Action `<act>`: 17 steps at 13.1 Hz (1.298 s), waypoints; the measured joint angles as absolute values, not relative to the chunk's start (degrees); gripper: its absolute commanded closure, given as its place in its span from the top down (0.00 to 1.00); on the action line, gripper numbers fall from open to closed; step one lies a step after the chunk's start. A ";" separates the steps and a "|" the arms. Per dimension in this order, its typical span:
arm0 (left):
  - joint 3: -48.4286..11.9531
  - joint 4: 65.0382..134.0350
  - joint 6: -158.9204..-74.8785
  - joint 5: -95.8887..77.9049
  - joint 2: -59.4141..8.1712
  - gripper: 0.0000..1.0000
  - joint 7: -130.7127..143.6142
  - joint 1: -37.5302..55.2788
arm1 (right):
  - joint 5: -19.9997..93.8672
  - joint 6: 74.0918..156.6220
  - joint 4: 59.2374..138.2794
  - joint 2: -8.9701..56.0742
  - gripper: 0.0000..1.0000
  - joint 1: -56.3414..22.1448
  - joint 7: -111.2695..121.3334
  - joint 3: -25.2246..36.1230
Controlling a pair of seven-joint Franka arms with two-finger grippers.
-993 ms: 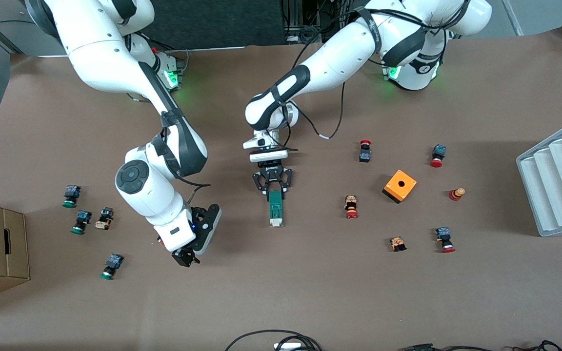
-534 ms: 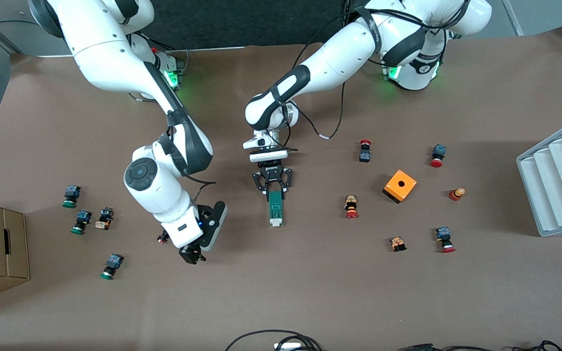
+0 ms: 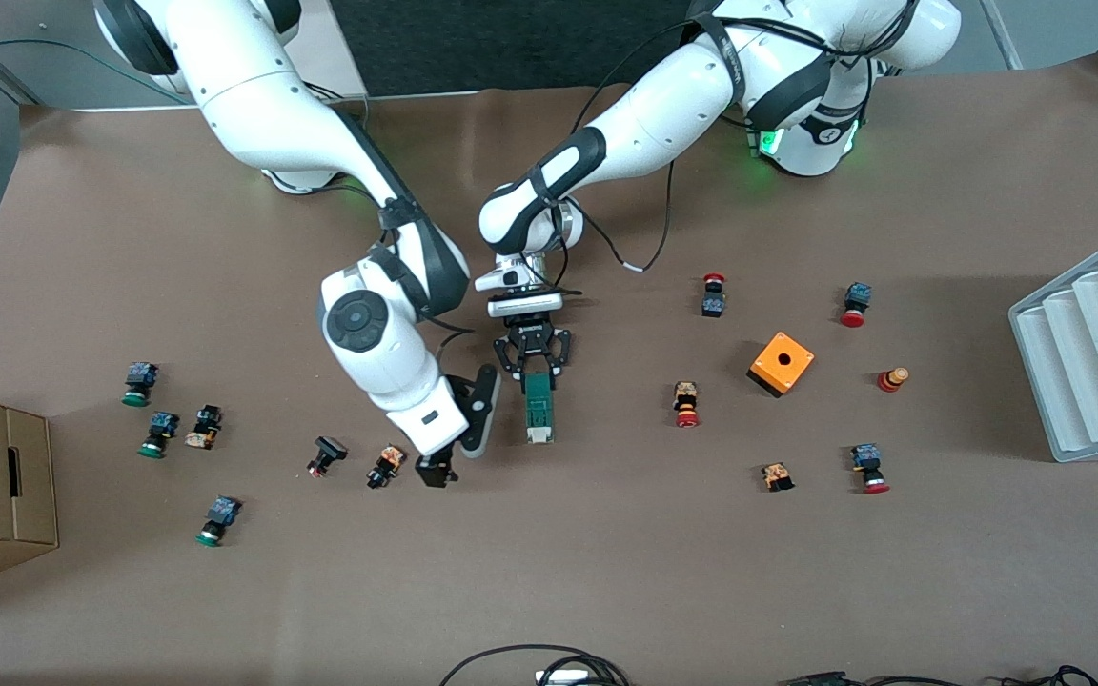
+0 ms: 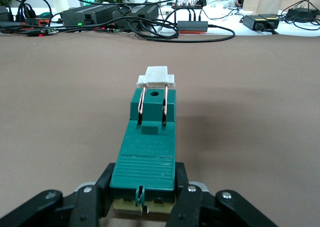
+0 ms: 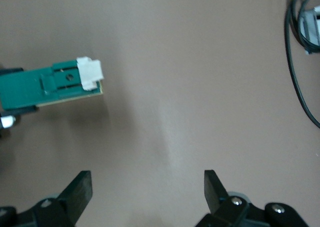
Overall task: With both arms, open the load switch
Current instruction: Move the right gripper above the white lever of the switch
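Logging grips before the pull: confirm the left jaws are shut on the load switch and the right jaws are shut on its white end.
Half right. The left gripper does clamp the load switch, but in the right wrist view the right gripper is open, clear of the white end.

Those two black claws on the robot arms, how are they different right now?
The left gripper is shut on the green load switch, holding one end; the right gripper is open and holds nothing. The left sits at the switch; the right hangs over bare table beside it. Both are black, two-fingered, on white arms.
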State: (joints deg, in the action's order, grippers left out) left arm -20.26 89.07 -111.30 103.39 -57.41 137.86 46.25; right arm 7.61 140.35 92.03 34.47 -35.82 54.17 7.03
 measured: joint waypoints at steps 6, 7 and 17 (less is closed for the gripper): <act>-20.25 89.07 -111.30 103.39 -57.41 0.46 137.86 46.26 | 9.92 140.10 88.57 37.83 1.00 -42.68 50.59 11.39; -20.25 89.07 -111.30 103.39 -57.41 0.46 137.86 46.26 | 11.00 140.10 88.30 38.30 1.00 -43.29 50.58 12.04; -20.24 89.07 -111.29 103.39 -57.41 0.46 137.86 46.27 | 14.93 140.10 84.82 43.18 1.00 -48.28 50.02 16.07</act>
State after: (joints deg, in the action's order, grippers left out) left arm -20.24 89.07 -111.29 103.39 -57.41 137.86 46.27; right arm 14.93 140.10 84.82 43.18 -48.28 50.02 16.07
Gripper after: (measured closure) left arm 0.498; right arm 0.000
